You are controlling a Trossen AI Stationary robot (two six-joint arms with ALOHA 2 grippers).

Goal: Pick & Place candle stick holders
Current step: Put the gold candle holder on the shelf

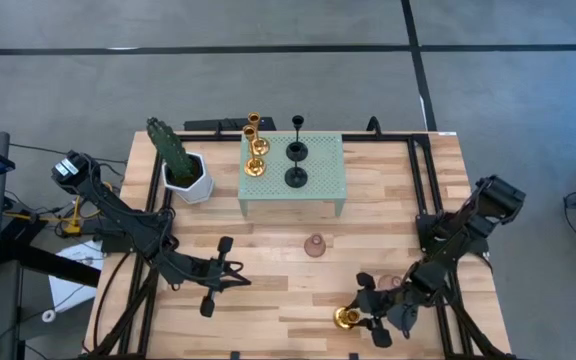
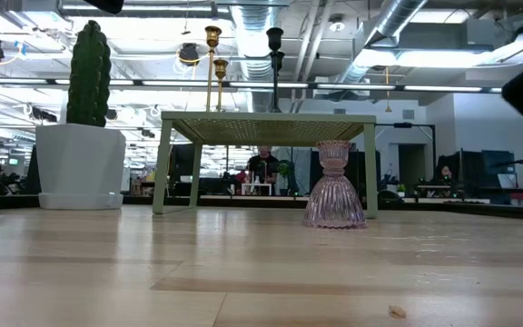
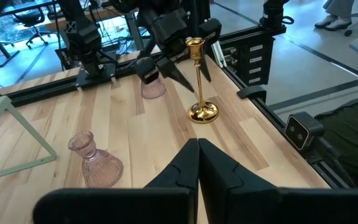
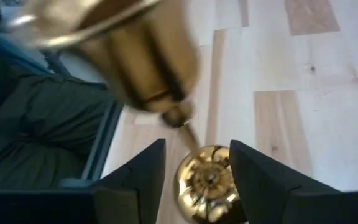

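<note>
Gold holder (image 3: 201, 81) looks top-heavy, slick and tippy, best gripped low on its stem; right tool (image 1: 368, 312) straddles it, released.

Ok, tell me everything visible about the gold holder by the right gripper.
The gold holder is shiny, brass-looking metal: a round domed base, a thin straight stem and a small cup on top. It stands upright on the wooden table, near its front edge, a little right of the middle, apart from the two gold ones on the green stand. The right gripper is at it, one finger on each side of the base with gaps showing, so it seems released.
</note>
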